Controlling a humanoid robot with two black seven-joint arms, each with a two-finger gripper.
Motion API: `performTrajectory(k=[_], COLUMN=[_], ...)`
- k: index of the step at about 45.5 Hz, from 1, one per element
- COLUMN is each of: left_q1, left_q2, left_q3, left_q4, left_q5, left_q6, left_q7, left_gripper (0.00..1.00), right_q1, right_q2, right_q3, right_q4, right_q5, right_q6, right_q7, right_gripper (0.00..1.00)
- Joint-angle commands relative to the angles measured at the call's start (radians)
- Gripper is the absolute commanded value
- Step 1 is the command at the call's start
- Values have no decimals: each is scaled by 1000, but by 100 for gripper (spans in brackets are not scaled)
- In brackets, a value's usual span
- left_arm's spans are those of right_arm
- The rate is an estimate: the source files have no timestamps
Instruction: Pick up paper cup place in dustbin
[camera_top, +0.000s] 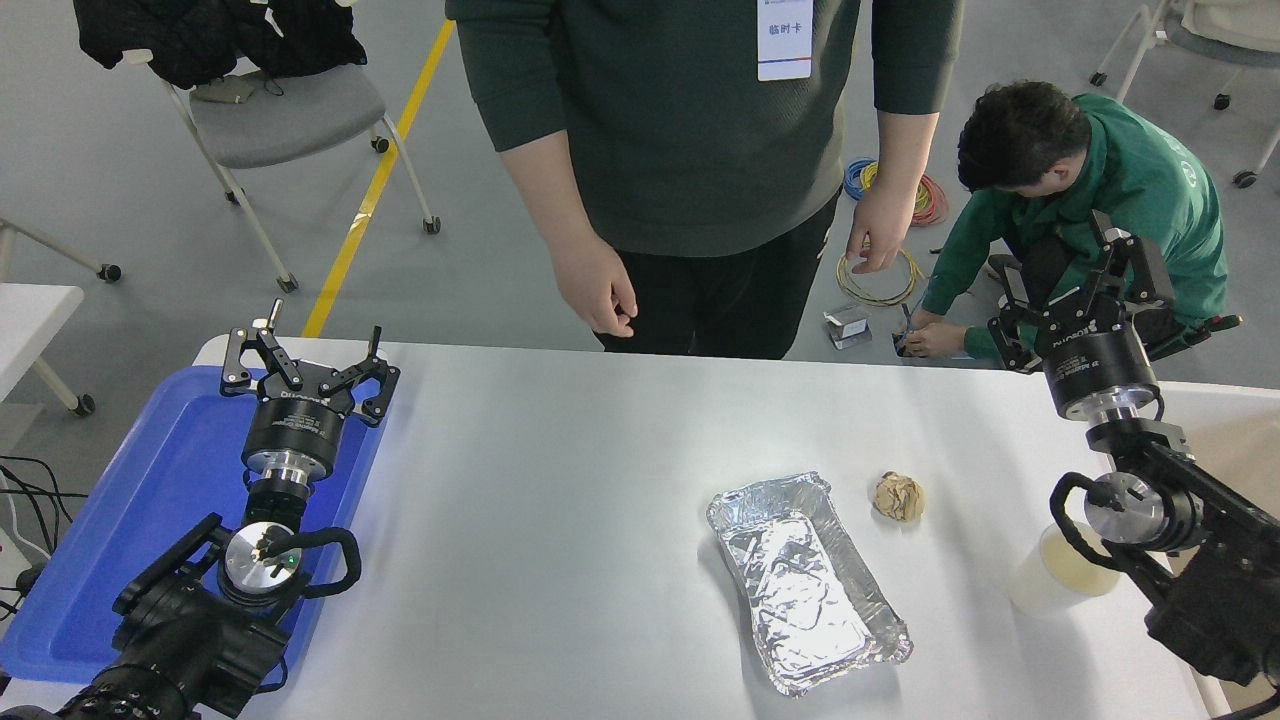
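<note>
The right gripper's (1085, 290) fingers (1150, 268) are spread apart and nothing is held between them; they are raised beyond the counter's (560, 500) far right edge, well apart from the paper cup (1055, 572). The cup is seen upright on the counter, partly hidden behind the right arm, to the right of the foil tray (805, 580). A crumpled brown paper ball (899, 496) lies just beyond the tray's far right corner. The left gripper (305, 360) is parked with fingers spread, empty, over a blue tray (140, 500) far left of the foil tray.

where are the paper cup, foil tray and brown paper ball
paper cup (1062, 572), head view, cream inside near the rim
foil tray (808, 583), head view, crinkled floor
brown paper ball (899, 496), head view, its middle
</note>
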Motion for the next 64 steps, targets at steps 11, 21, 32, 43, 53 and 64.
performTrajectory(k=[11, 21, 32, 43, 53, 64], left_q1=[0, 0, 0, 0, 0, 0], left_q2=[0, 0, 0, 0, -1, 0], left_q3=[0, 0, 0, 0, 0, 0], left_q4=[0, 0, 0, 0, 0, 0], left_q5=[0, 0, 0, 0, 0, 0], left_q6=[0, 0, 0, 0, 0, -1], left_q7=[1, 1, 1, 1, 1, 1], left_gripper=[100, 100, 100, 100, 100, 100], right_q1=[-2, -16, -14, -2, 7, 24], right_q2=[-1, 2, 0, -4, -18, -21], right_q3=[1, 0, 0, 0, 1, 1], right_q4=[-3, -3, 0, -3, -4, -3], right_q5=[-1, -1, -1, -1, -4, -4], right_q6=[2, 3, 3, -3, -1, -5], right_q7=[0, 0, -2, -2, -2, 0], right_gripper=[100, 100, 100, 100, 100, 100])
